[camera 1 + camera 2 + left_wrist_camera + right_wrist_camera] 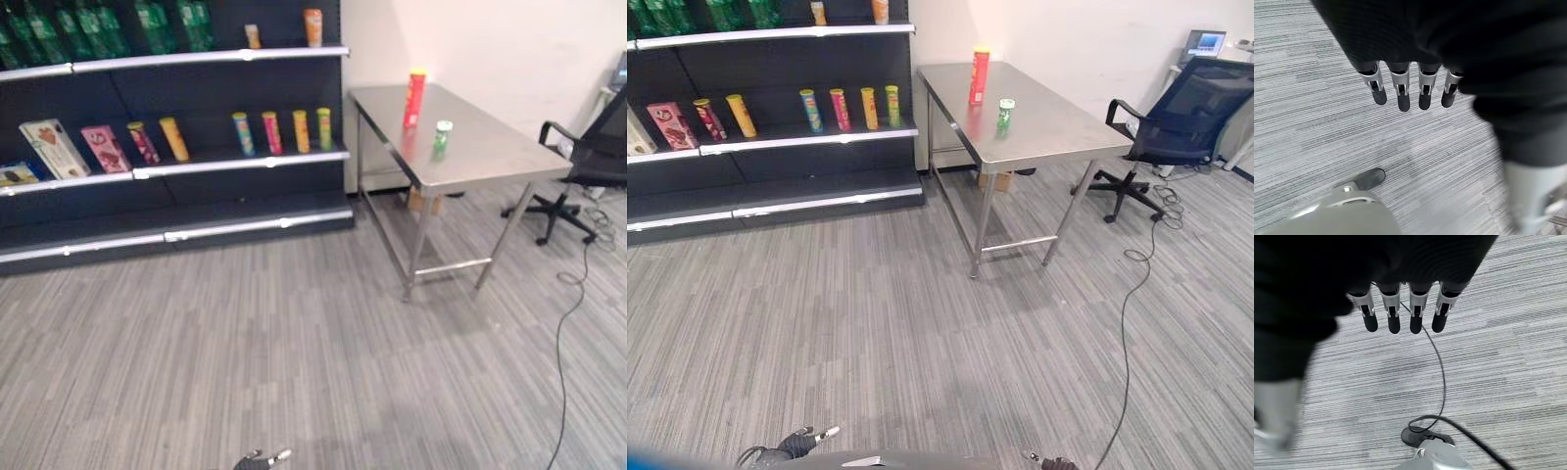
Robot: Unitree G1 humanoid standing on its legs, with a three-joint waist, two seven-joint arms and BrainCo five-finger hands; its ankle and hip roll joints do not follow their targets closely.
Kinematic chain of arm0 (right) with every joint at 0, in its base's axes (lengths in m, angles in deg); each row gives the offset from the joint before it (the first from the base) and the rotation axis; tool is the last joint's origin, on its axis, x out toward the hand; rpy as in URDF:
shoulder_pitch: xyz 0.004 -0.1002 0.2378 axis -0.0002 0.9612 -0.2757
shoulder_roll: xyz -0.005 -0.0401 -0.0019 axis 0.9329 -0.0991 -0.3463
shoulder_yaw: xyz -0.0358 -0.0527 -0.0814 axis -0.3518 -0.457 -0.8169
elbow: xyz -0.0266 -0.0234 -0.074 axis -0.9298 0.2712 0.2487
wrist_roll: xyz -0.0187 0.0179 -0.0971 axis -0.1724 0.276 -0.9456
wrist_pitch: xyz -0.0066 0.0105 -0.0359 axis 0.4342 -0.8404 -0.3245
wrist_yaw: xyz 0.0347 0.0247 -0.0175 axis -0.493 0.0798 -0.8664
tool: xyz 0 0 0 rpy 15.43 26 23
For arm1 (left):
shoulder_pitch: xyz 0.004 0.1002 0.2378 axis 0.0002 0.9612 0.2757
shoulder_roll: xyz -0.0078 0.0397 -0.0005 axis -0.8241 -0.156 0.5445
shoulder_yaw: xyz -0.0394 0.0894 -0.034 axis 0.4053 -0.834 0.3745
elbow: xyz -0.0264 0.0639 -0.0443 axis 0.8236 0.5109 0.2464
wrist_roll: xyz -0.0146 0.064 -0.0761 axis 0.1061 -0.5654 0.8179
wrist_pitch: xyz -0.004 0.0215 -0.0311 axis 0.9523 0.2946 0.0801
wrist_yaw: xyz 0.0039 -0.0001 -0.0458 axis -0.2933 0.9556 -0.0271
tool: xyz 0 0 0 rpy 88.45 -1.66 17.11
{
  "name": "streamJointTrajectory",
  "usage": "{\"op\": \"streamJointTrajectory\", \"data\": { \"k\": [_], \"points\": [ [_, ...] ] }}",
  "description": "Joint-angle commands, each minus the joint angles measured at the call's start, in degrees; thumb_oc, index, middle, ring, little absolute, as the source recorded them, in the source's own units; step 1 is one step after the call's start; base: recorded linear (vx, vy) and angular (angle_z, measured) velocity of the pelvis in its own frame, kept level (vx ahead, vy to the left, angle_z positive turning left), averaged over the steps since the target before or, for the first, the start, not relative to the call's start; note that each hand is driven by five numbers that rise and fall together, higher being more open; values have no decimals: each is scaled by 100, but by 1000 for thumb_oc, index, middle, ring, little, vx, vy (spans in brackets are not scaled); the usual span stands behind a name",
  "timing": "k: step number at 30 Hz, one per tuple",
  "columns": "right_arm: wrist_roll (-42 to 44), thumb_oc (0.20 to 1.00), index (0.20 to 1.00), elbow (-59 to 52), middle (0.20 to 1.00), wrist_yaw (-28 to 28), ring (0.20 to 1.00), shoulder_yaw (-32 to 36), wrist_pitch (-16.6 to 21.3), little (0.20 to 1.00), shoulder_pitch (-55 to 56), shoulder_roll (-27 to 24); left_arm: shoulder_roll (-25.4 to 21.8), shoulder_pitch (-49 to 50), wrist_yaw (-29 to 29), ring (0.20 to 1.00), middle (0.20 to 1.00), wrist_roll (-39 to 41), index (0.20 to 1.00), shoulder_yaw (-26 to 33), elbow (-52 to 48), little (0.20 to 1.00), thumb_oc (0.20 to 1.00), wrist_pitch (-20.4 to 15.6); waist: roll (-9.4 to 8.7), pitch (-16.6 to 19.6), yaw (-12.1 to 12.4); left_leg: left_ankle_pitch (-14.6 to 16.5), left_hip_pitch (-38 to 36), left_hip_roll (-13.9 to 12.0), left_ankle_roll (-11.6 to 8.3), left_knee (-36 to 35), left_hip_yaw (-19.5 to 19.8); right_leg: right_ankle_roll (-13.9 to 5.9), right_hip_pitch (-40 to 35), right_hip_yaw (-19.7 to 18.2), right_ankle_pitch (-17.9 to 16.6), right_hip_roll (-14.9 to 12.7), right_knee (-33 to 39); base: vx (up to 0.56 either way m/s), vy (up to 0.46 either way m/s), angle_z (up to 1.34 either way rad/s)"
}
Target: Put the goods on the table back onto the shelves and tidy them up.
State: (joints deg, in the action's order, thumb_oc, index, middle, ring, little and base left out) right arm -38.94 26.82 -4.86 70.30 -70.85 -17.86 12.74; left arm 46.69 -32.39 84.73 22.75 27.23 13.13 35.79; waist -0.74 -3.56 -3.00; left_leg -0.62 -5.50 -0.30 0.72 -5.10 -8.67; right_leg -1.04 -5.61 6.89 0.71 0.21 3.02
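Goods unmoved: red can (pixel 414 99), green can (pixel 443 135) on counter (pixel 490 157); you shelve both. Left hand (pixel 1410 88), right hand (pixel 1400 313) relaxed, empty.

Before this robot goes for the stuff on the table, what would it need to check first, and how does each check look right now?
1. Goods waiting: tall red canister and small green can stand upright on the steel table: ok.
2. Left hand free, fingers straight, holding nothing: ok.
3. Right hand free, fingers straight: ok.
4. Table within reach: not ok, grey carpet lies between.
5. Room on the dark shelf beside the row of canisters: ok.
6. Black office chair apart from the table: ok.
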Motion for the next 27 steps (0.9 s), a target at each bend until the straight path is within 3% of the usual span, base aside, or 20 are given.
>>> {"op": "streamJointTrajectory", "data": {
  "k": [1, 20, 24, 26, 27],
  "points": [
    [106, 1000, 1000, 143, 1000, 81, 1000, -166, 98, 1000, -510, -125, -102, -386, -89, 1000, 1000, -36, 1000, 30, 179, 1000, 1000, -69, -27, -232, -73, 224, -176, -220, -421, 10, -244, -561, -144, 111, 267, -313, 198, 0, 0, 0],
    [-104, 1000, 1000, 58, 1000, 144, 1000, -275, 70, 1000, -704, -181, -91, -486, -137, 1000, 1000, -64, 1000, -87, 149, 1000, 1000, -116, 2, -373, -34, 223, 91, -53, -269, 10, -142, -689, 222, -81, 26, -432, 152, -13, 35, -4],
    [-212, 1000, 1000, 2, 1000, 72, 1000, -355, 59, 1000, -842, -252, -180, -526, -109, 1000, 1000, -263, 1000, -163, 195, 1000, 1000, -109, 50, -581, 31, 300, 147, 62, -76, 10, -185, -797, 844, -145, 194, -583, -975, -54, 137, -17],
    [-270, 1000, 1000, 33, 1000, 35, 1000, -376, 38, 1000, -846, -265, -213, -493, -119, 1000, 1000, -375, 1000, -145, 279, 1000, 1000, -64, 69, -721, 21, 400, -50, 136, 27, 10, -202, -897, 1257, -124, 41, -719, -1930, 16, 144, -30],
    [-270, 1000, 1000, 33, 1000, 35, 1000, -376, 38, 1000, -847, -265, -213, -494, -119, 1000, 1000, -376, 1000, -144, 280, 1000, 1000, -65, 65, -720, 23, 400, -49, 141, 29, 10, -205, -899, 1269, -130, 49, -724, -1948, 51, 100, -29]
  ]
}}
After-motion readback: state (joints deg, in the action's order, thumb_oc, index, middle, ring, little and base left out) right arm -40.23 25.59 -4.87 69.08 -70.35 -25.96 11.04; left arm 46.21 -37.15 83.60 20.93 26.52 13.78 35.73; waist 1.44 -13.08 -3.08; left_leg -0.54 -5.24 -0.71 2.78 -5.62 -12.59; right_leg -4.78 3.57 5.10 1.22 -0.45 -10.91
